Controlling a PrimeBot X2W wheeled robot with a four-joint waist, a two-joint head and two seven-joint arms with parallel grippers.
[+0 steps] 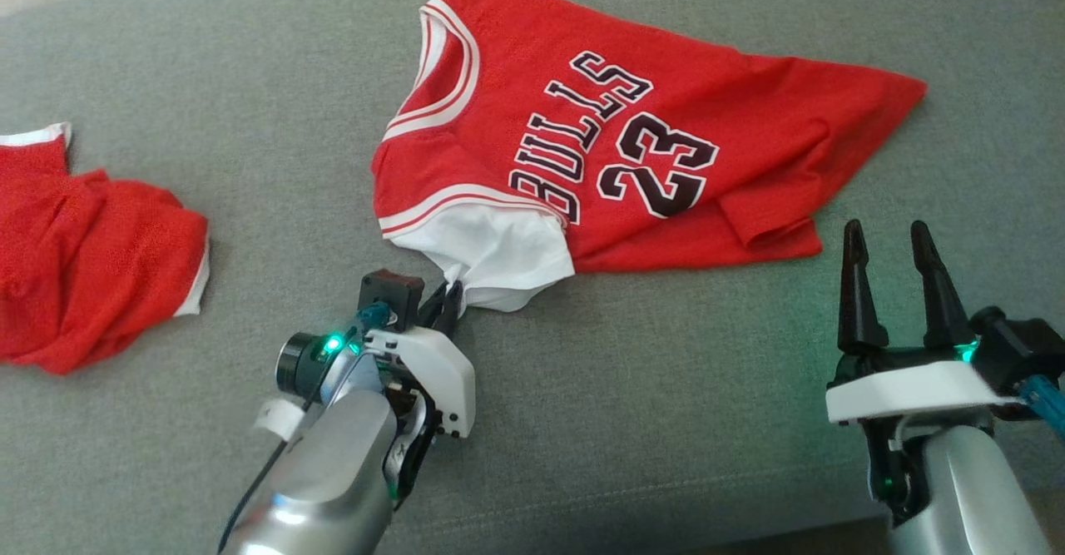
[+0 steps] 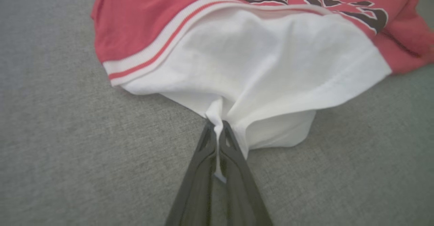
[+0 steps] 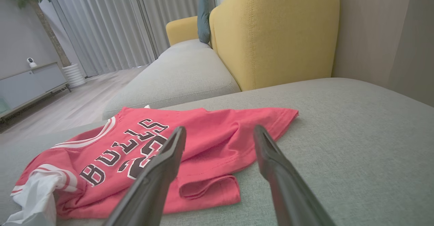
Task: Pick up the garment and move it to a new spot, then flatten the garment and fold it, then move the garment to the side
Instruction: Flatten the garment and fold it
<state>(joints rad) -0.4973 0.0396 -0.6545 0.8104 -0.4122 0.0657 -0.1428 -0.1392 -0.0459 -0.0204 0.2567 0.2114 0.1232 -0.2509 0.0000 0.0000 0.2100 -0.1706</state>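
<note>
The garment (image 1: 666, 122) is a red jersey with "BULLS 23" lettering and white sleeves, lying rumpled on the grey sofa seat (image 1: 582, 388). My left gripper (image 1: 449, 295) is shut on the edge of its near white sleeve (image 1: 499, 260). In the left wrist view that sleeve (image 2: 271, 66) bunches into a pinch between the closed fingers (image 2: 234, 165) of the left gripper (image 2: 217, 126). My right gripper (image 1: 886, 235) stands open just right of the jersey's near hem, holding nothing. From the right wrist, the right gripper (image 3: 220, 131) points over the garment (image 3: 203, 131).
A second red garment (image 1: 83, 264) with white trim lies crumpled at the left of the seat. A yellow sofa back (image 3: 278, 33) and another grey cushion (image 3: 183, 73) stand beyond the jersey. Bare seat lies in front and to the right.
</note>
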